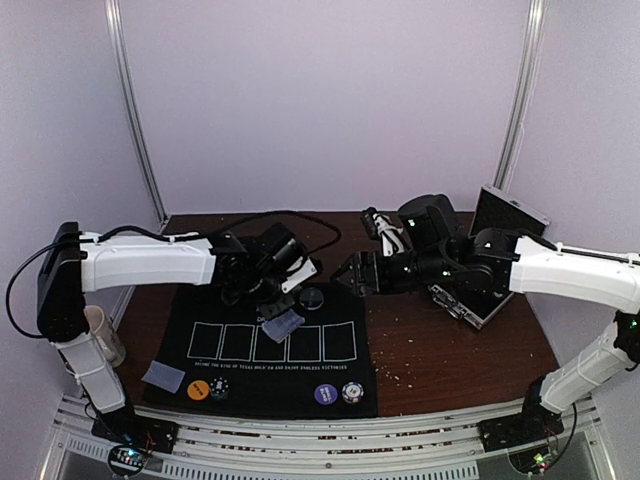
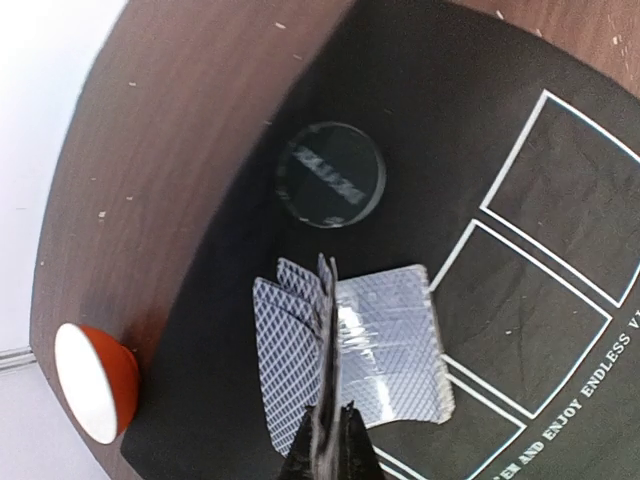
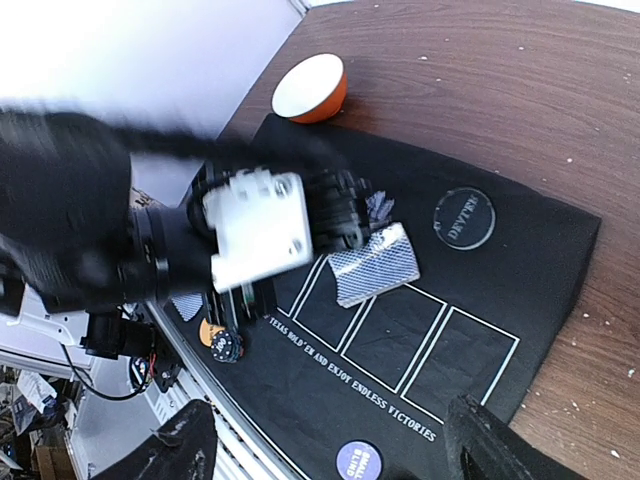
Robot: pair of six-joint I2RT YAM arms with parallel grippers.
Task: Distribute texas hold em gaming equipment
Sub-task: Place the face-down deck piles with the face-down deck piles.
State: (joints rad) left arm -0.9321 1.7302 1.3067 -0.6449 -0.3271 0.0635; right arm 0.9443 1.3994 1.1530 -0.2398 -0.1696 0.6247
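Observation:
My left gripper [image 1: 273, 297] [image 2: 328, 407] is shut on a few grey-blue-backed playing cards [image 2: 327, 300], seen edge-on and fanned just above the black mat [image 1: 270, 375]. A stack of cards [image 2: 392, 345] [image 1: 284, 325] [image 3: 372, 265] lies on the mat beside them. The clear round disc [image 1: 312, 297] [image 2: 330, 188] [image 3: 464, 217] lies at the mat's far edge. One card [image 1: 163, 376] lies at the near left corner. Orange [image 1: 198, 390], black [image 1: 219, 386], purple [image 1: 325, 393] [image 3: 358, 460] and black-and-white [image 1: 351, 392] chips sit along the near edge. My right gripper [image 1: 350, 272] [image 3: 335, 455] is open and empty, above the mat's far right.
The red-and-white bowl [image 2: 95, 382] [image 3: 312, 87] sits on the wooden table beyond the mat's far left corner. A beige mug [image 1: 100, 335] stands at the left by the arm base. An open metal case [image 1: 500, 215] lies at the far right under the right arm.

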